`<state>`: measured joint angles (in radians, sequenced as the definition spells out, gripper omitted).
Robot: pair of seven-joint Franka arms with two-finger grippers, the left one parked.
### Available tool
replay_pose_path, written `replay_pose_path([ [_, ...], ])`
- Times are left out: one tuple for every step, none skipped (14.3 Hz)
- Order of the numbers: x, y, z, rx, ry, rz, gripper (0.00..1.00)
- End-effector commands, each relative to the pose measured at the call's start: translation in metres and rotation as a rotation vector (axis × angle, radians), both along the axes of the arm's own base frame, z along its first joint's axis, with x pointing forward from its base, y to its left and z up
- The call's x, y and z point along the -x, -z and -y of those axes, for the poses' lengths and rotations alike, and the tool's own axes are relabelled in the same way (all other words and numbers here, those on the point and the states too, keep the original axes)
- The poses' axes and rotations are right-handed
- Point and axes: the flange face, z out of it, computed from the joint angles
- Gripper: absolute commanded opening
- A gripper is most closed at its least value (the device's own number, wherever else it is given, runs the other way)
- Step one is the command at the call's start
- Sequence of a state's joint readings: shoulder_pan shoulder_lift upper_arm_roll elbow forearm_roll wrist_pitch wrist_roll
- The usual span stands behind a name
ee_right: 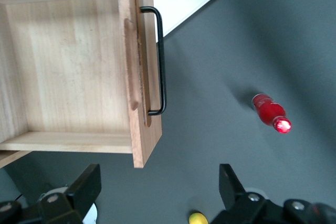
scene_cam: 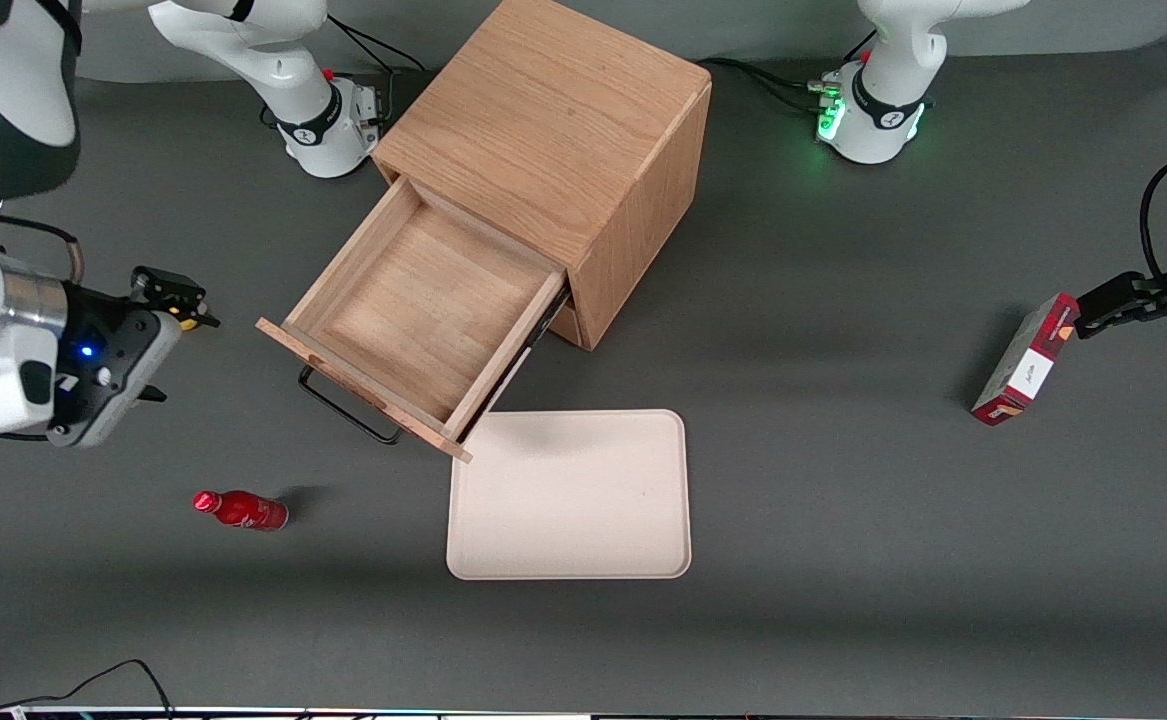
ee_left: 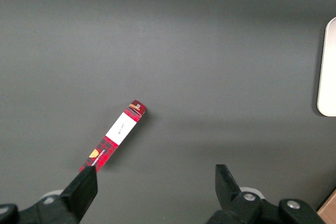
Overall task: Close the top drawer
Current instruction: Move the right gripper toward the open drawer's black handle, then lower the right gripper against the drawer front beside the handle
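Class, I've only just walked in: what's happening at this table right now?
The light oak top drawer with the thin black bar handle stands pulled fully out and holds nothing. The right arm's end effector hovers open near the drawer's front, touching nothing. A small red bottle lies on the table nearby.

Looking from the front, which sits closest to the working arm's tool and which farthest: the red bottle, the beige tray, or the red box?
The tool hangs open above the table at the working arm's end.
1. Red bottle: nearest, lying nearer the front camera than the tool.
2. Beige tray: mid-table, in front of the open top drawer.
3. Red box: farthest, toward the parked arm's end.
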<state>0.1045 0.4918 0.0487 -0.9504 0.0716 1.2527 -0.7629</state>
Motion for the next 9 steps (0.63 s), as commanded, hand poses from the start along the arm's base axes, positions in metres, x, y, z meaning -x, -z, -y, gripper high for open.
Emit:
replay_pose_path([
  [-0.02, 0.038, -0.005, -0.003, 0.021, -0.028, 1.0],
  [-0.026, 0.054, -0.008, -0.021, 0.023, -0.05, 1.0],
  [-0.029, 0.065, -0.011, -0.038, 0.025, -0.067, 1.0],
  [-0.033, 0.076, -0.014, -0.058, 0.032, -0.068, 1.0],
  [-0.037, 0.084, -0.016, -0.079, 0.039, -0.06, 1.0],
  [-0.038, 0.097, -0.017, -0.087, 0.044, -0.067, 1.0],
  [-0.04, 0.111, -0.018, -0.087, 0.049, -0.075, 1.0],
  [-0.04, 0.121, -0.02, -0.087, 0.056, -0.078, 1.0],
  [-0.041, 0.129, -0.019, -0.081, 0.09, -0.085, 1.0],
])
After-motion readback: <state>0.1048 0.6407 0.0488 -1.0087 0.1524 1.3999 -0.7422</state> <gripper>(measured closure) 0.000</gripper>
